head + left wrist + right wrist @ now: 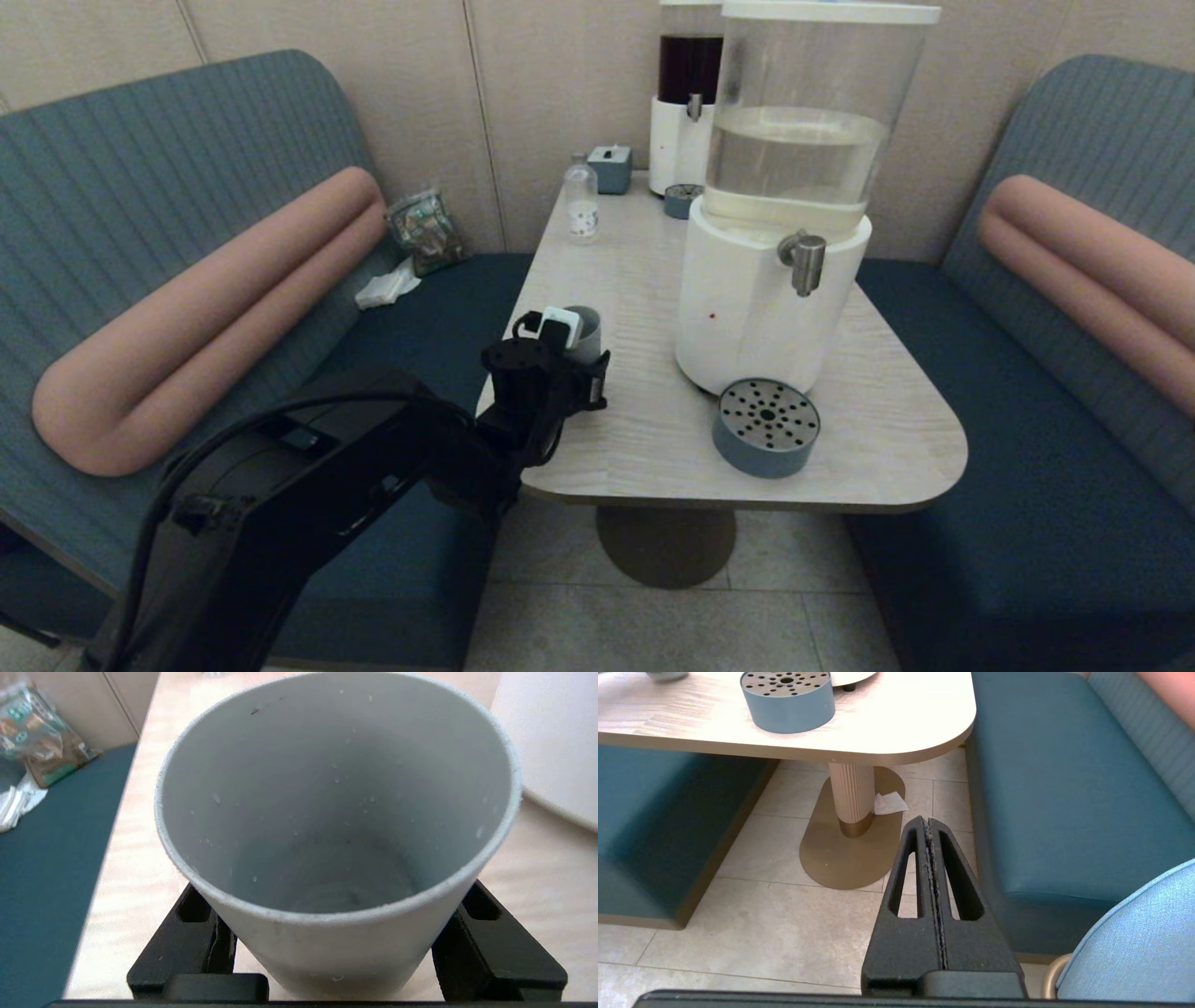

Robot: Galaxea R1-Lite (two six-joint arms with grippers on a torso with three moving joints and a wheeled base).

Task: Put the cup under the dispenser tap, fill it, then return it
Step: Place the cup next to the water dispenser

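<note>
I have the cup (336, 826) sitting between the fingers of my left gripper (569, 350), one black finger (187, 947) on each side of its wall; they are still opening, not yet closed on it. It stands upright at the table (653, 439) edge, well to the left of the large dispenser (770, 280), and I judge it empty apart from a few droplets inside, so filling is yet to come. Holding it low on the body will keep the mouth free for the stream. The dispenser tap (803, 261) juts from the dispenser's front, with the round drip tray (766, 427) just before the base, below and slightly left of it. My right gripper (930, 833) hangs parked low over the floor, right of the dispenser, fingers pressed together on nothing.

Count: one cup, two dispensers, two taps, two drip trays, one small bottle (581, 201).
</note>
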